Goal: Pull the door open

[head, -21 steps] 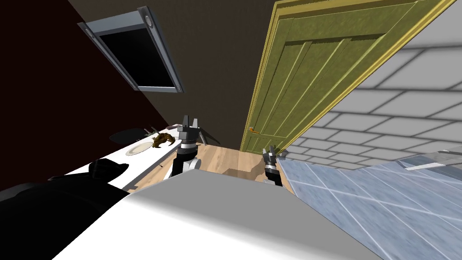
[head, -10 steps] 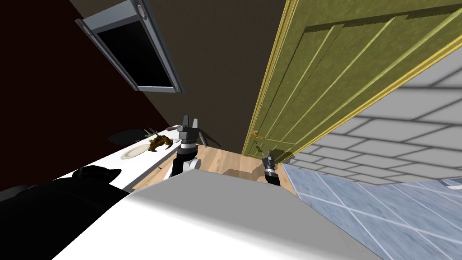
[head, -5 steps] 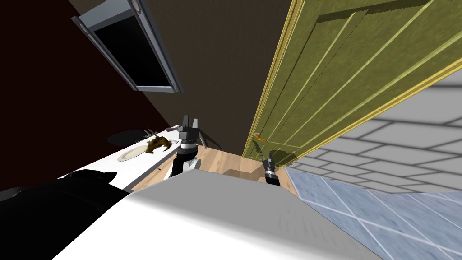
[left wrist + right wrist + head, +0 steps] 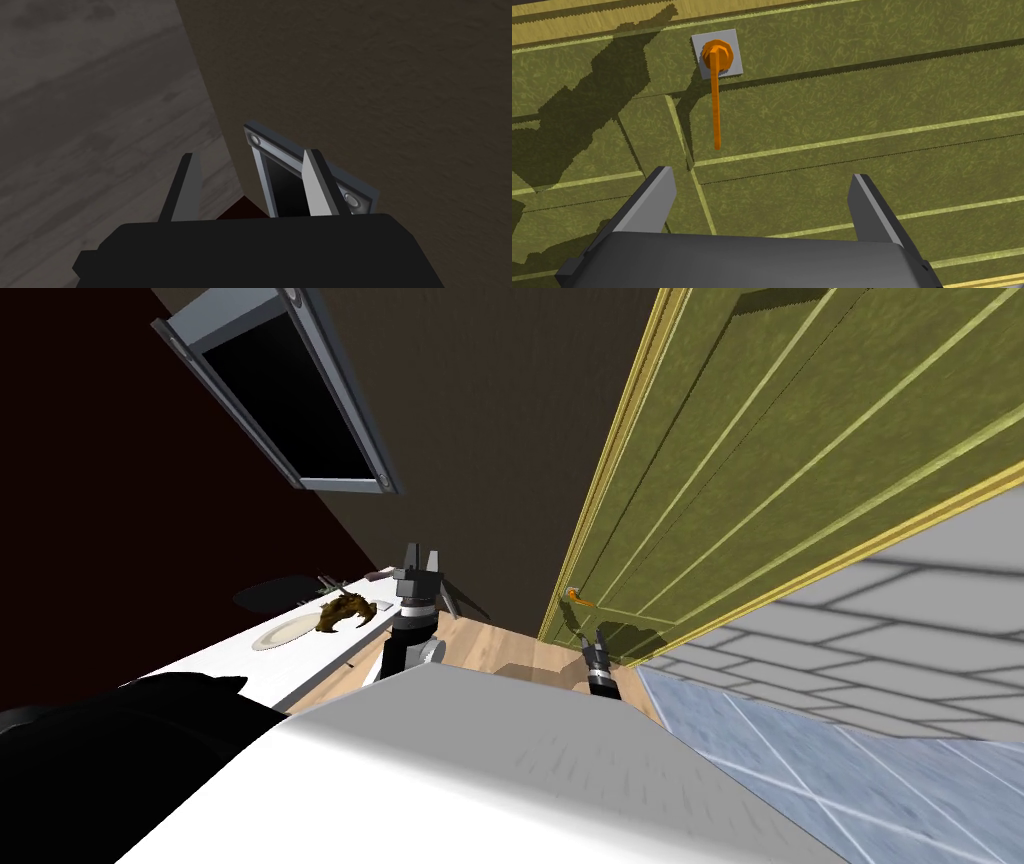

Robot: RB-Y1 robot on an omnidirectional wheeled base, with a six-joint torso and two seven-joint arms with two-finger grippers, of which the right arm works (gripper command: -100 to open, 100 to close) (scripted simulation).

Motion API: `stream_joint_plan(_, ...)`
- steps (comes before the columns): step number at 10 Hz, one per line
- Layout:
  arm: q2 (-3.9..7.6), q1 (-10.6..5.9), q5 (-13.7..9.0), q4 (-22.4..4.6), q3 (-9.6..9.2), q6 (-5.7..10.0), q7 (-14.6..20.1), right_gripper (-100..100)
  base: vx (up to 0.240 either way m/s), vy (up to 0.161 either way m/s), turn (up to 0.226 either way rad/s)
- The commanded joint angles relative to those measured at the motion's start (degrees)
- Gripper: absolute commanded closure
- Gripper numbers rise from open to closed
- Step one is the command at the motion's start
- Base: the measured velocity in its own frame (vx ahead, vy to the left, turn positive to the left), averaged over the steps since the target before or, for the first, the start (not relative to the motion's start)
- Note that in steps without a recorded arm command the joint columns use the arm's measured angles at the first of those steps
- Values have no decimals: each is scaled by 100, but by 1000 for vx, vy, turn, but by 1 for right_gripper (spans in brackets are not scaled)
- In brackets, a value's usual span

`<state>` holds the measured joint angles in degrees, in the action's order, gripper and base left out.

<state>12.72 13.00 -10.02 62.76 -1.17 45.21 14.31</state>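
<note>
An olive-green panelled door (image 4: 760, 458) in a yellow frame stands shut ahead on my right. Its orange lever handle (image 4: 575, 598) sits low on the door's left edge. In the right wrist view the lever (image 4: 716, 100) hangs from a grey square plate, a short way beyond the fingers and toward the left one. My right gripper (image 4: 592, 637) (image 4: 762, 197) is open with nothing between its fingers, just short of the door. My left gripper (image 4: 421, 560) (image 4: 250, 187) is raised beside the white table, open and empty.
A white table (image 4: 300, 658) with a round plate (image 4: 280, 634) and a brown object (image 4: 345, 611) runs along my left. A grey-framed black panel (image 4: 290, 398) hangs on the dark wall. Wooden floor (image 4: 490, 643) lies ahead, blue tiles (image 4: 850, 768) to the right.
I have moved closer to the door, which now looms larger. My right gripper has drawn nearer the handle. The left arm keeps its pose.
</note>
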Motion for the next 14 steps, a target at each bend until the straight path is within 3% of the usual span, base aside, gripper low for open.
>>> stream_joint_plan(1, 39, -46, -57, -225, -6, 45, 47, -100, 139, -2, 46)
stream_joint_plan(8, 173, -301, -268, -1249, -31, 294, 218, -100, 171, -18, 44)
stream_joint_plan(9, 144, -285, -245, -1194, -33, 304, 189, -100, 81, -20, 11)
stream_joint_plan(14, 411, -370, -402, -1663, 249, 485, 447, -100, 179, 5, 140)
